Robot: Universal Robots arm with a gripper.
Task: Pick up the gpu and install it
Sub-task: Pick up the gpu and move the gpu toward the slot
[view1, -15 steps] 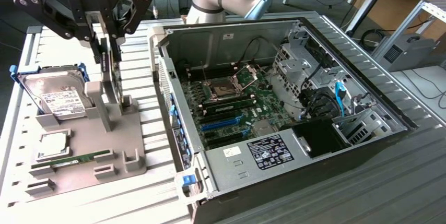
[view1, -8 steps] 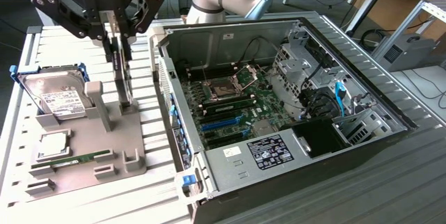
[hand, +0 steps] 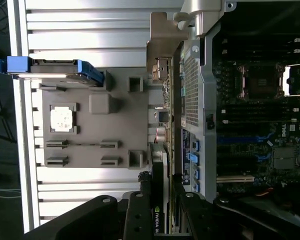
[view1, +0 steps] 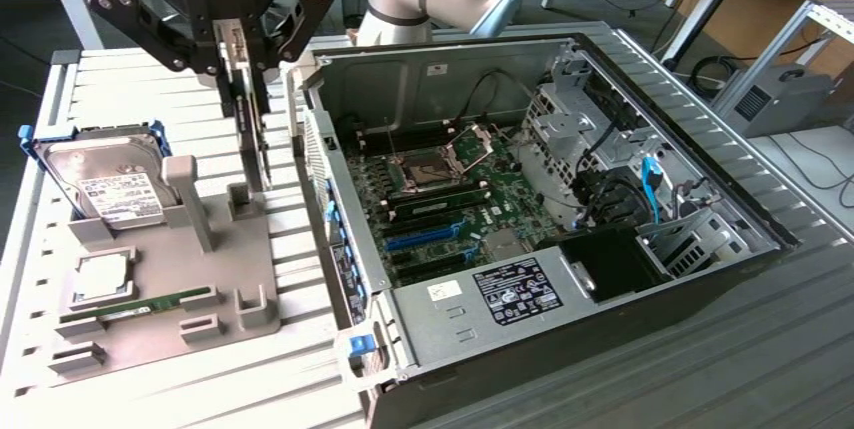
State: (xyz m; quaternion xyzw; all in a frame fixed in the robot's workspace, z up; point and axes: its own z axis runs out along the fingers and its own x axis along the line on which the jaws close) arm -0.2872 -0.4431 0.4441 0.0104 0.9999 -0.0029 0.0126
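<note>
one gpu [view1: 250, 124], one hard drive [view1: 114, 191], one memory stick [view1: 135, 306], one computer case [view1: 400, 64]

Slatted table [view1: 147, 79] bearing grey fixture [view1: 174, 284], computer case [view1: 467, 324]

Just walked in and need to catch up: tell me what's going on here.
The robot arm's gripper is closed on the gpu, holding it on edge over the grey holder tray, beside the open computer case. The card is not in the case yet. A hard drive and a memory stick sit in the tray.
</note>
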